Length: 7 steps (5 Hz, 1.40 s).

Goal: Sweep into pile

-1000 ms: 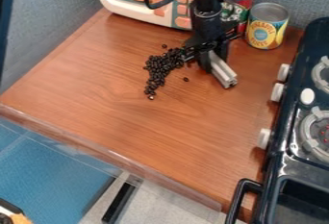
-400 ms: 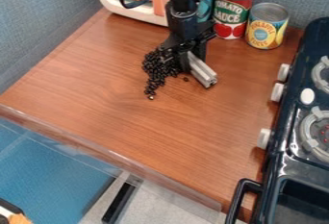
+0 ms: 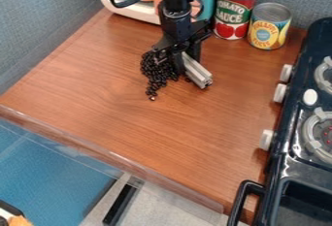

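The black gripper [image 3: 183, 65] hangs low over the upper middle of the wooden counter, holding a grey metal bar-like piece [image 3: 196, 71] that slants down to the right. Dark beans [image 3: 156, 70] lie heaped right against the gripper's left side, with a thin tail of them trailing toward the bottom of the view. The gripper hides the heap's right edge.
A tomato sauce can [image 3: 234, 10] and a pineapple can [image 3: 269, 26] stand behind, to the gripper's right. A toy microwave [image 3: 139, 9] is at the back. The dark stove [image 3: 291, 147] with white knobs lines the right side of the wooden counter [image 3: 149, 137].
The gripper has moved left with the grey piece, by about its own width, and the heap's right part has been pushed left into a tighter clump. The tomato can is uncovered.
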{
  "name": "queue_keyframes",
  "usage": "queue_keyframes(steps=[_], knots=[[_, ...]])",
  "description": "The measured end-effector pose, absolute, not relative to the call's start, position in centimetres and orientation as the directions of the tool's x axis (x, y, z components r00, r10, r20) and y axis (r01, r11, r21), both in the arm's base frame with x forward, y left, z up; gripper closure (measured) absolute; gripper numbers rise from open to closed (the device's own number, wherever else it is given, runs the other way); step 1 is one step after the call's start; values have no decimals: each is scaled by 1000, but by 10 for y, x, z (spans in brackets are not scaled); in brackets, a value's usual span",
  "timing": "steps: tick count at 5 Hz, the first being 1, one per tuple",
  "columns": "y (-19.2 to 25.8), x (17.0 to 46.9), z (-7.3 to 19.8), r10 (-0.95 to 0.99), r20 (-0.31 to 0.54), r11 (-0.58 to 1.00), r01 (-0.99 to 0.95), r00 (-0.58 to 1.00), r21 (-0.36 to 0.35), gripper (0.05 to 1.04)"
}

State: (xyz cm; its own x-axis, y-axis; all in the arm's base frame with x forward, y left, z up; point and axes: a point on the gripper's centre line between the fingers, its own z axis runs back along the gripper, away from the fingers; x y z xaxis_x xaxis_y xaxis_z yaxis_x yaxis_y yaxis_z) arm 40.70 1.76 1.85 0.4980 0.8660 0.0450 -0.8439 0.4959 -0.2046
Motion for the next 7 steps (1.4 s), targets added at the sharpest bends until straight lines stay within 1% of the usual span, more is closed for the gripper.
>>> queue_keyframes(steps=[1,3,4,5,7], knots=[[21,398,23,866,57,498,-845,497,-196,698],[24,386,22,862,73,506,-843,501,-181,698],[23,384,24,857,75,514,-834,510,-201,698],[20,393,39,851,87,522,-817,518,-246,698],[-3,420,76,826,110,555,-763,553,-332,698]])
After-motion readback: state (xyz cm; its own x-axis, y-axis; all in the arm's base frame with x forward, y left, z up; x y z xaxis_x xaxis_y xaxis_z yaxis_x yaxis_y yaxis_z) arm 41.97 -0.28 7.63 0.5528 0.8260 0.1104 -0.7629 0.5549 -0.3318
